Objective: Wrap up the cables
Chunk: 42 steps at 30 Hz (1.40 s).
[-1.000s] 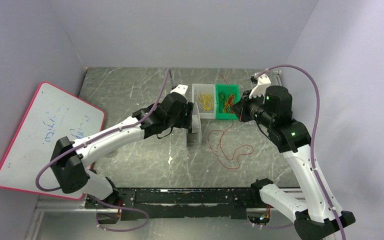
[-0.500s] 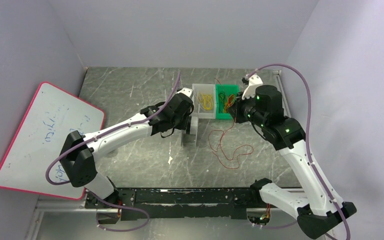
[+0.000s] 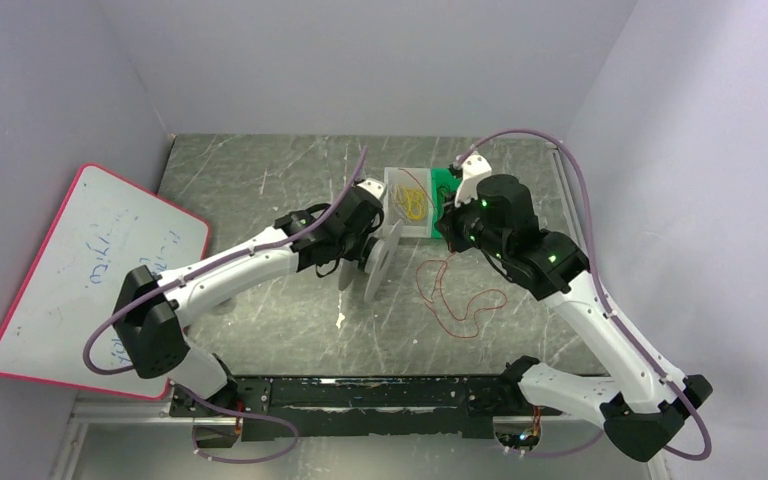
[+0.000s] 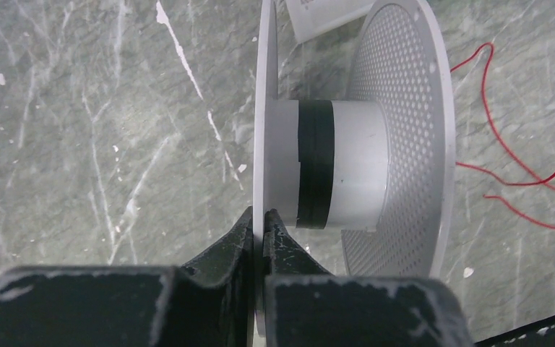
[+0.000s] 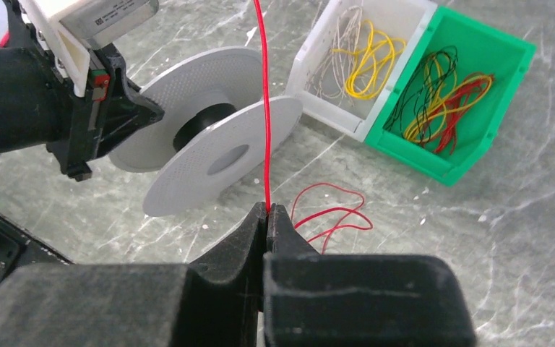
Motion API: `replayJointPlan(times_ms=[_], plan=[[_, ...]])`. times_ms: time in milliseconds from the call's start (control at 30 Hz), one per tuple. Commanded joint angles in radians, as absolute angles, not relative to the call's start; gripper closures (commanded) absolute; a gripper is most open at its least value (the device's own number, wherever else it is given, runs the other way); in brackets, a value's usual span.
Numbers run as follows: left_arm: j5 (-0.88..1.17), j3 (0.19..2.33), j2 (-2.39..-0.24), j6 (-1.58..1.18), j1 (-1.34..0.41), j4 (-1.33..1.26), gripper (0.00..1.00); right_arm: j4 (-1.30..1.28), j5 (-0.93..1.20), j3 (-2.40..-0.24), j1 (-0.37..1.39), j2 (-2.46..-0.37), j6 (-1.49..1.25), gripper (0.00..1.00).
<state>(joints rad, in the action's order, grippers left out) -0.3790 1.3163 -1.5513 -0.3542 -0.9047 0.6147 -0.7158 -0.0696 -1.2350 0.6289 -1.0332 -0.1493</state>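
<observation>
Left gripper point(image 4: 259, 219) clamped on spool point(image 4: 361, 166) flange; right gripper point(image 5: 267, 214) pinching red cable point(image 5: 264, 108); whiteboard point(image 3: 90, 270) writing illegible.

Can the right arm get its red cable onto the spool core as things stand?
Likely yes: the right end effector pinches the red cable near the spool, whose core looks unobstructed.

right gripper point(image 5: 267, 212) pinching red cable point(image 5: 262, 108); spool point(image 5: 202, 173) beyond

Left wrist view: spool point(image 4: 361, 166) flanges cut by top edge, lower rims hidden behind left gripper point(image 4: 259, 217). Right wrist view: red cable point(image 5: 262, 108) exits top edge. Top view: right arm point(image 3: 560, 270) covers much of green bin point(image 3: 441, 185); whiteboard point(image 3: 90, 270) writing illegible.
</observation>
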Motion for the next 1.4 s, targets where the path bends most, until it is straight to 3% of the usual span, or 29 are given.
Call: replayJointPlan(times_ms=[0,267,433,667,1033,1367], plan=[[-0.418,1.288,-1.469,-0.245,-0.905,0.666,0.93,-0.637,-0.139,-1.221,0.669,-1.038,-0.048,1.00],[-0.359,1.157,-1.312,-0.124,-0.905,0.626,0.93,-0.539,-0.055,-1.124,0.698,-1.071,0.200,1.00],[-0.299,1.052,-1.203,-0.056,-0.906,0.587,0.93,-0.556,-0.114,-1.120,0.698,-1.108,0.313,1.00],[-0.142,0.932,-1.084,0.028,-0.897,0.492,0.93,-0.654,-0.022,-1.102,0.702,-1.127,0.583,1.00],[-0.023,0.892,-1.125,0.072,-0.865,0.407,0.93,-0.722,0.213,-1.156,0.721,-1.160,0.991,1.00],[-0.040,0.876,-1.148,0.036,-0.852,0.407,0.88,-0.707,0.193,-1.180,0.752,-1.215,1.083,1.00]])
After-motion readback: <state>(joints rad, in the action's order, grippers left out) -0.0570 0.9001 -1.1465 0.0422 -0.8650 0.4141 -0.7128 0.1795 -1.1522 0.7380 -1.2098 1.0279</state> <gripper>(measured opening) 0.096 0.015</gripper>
